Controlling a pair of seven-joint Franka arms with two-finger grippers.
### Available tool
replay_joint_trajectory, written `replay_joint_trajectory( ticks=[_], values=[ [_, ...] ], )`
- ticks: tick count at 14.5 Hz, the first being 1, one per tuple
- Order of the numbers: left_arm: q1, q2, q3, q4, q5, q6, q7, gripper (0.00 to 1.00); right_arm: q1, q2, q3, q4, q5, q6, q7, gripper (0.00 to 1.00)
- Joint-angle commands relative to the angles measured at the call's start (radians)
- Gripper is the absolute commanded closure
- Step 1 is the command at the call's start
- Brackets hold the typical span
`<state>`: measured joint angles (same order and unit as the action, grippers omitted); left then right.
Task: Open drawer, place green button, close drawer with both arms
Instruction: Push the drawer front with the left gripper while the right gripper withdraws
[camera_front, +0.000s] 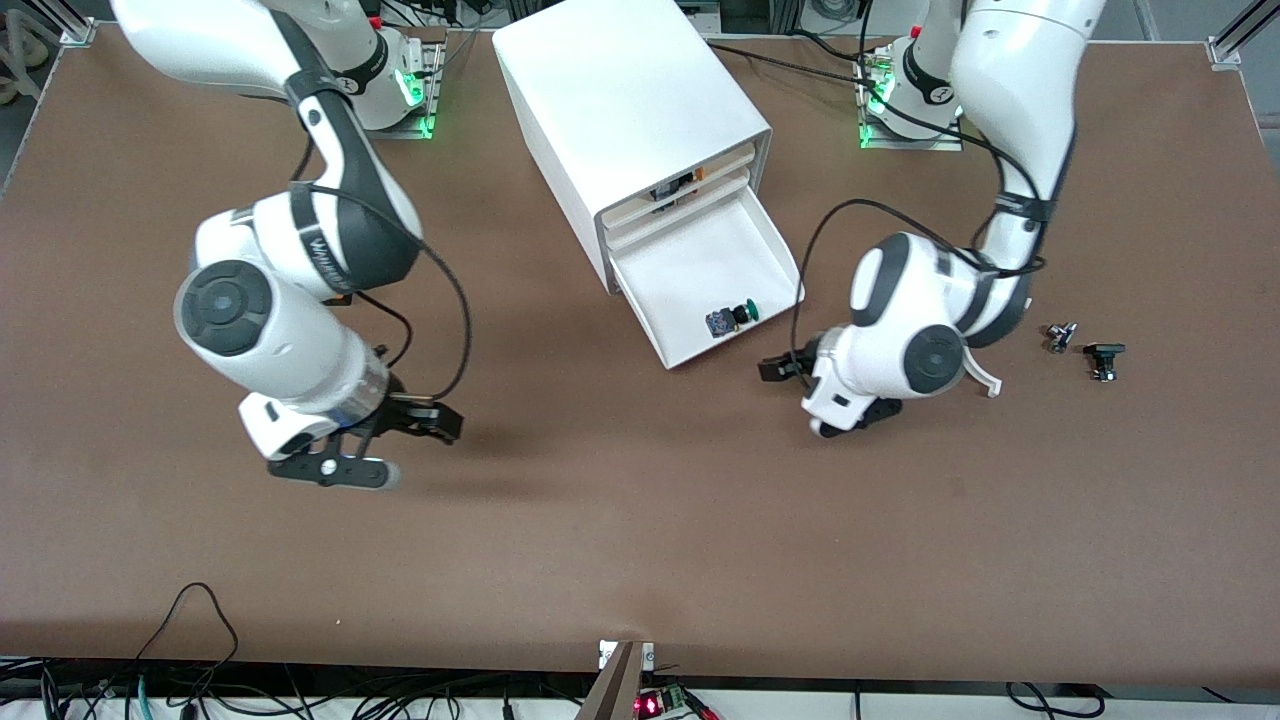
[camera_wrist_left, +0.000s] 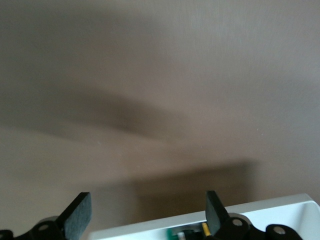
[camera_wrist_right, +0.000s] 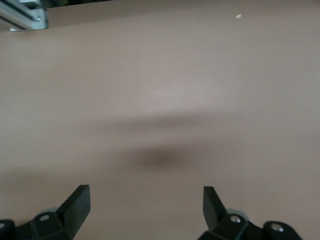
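Observation:
The white cabinet (camera_front: 625, 110) stands at the middle of the table's robot side. Its bottom drawer (camera_front: 780, 250) is pulled out toward the front camera. The green-capped button (camera_front: 735, 318) lies on its side inside the drawer, near the front wall. My left gripper (camera_front: 805, 388) is open and empty, low over the table just in front of the drawer's front. In the left wrist view, the drawer's rim (camera_wrist_left: 200, 220) is at the bottom, beyond the open fingers, with a bit of the button (camera_wrist_left: 172, 232) showing. My right gripper (camera_front: 395, 448) is open and empty over bare table toward the right arm's end, as the right wrist view (camera_wrist_right: 145, 192) shows.
A small metal part (camera_front: 1060, 336) and an all-black button part (camera_front: 1103, 358) lie on the table toward the left arm's end. The upper drawers (camera_front: 680, 195) hold small parts. Cables (camera_front: 190, 640) run along the table's front edge.

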<state>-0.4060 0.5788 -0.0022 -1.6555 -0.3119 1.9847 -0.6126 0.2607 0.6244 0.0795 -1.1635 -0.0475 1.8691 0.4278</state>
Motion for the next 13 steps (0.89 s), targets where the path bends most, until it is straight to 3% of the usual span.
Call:
replay_joint_trajectory(
  ticks=[1, 4, 8, 13],
  values=[
    [-0.076, -0.020, 0.013, -0.053, 0.135, 0.072, -0.140, 0.00, -0.009, -0.107, -0.050, -0.119, 0.009, -0.002, -0.143, 0.00],
    [-0.099, -0.043, 0.010, -0.136, 0.148, 0.180, -0.187, 0.00, -0.018, -0.193, -0.112, -0.204, 0.012, 0.001, -0.275, 0.00],
    [-0.091, -0.082, -0.041, -0.249, 0.131, 0.319, -0.249, 0.00, -0.072, -0.297, -0.121, -0.284, 0.044, -0.021, -0.350, 0.00],
    [-0.091, -0.106, -0.091, -0.274, 0.129, 0.319, -0.302, 0.00, -0.080, -0.497, -0.142, -0.473, 0.066, -0.042, -0.354, 0.00]
  ],
)
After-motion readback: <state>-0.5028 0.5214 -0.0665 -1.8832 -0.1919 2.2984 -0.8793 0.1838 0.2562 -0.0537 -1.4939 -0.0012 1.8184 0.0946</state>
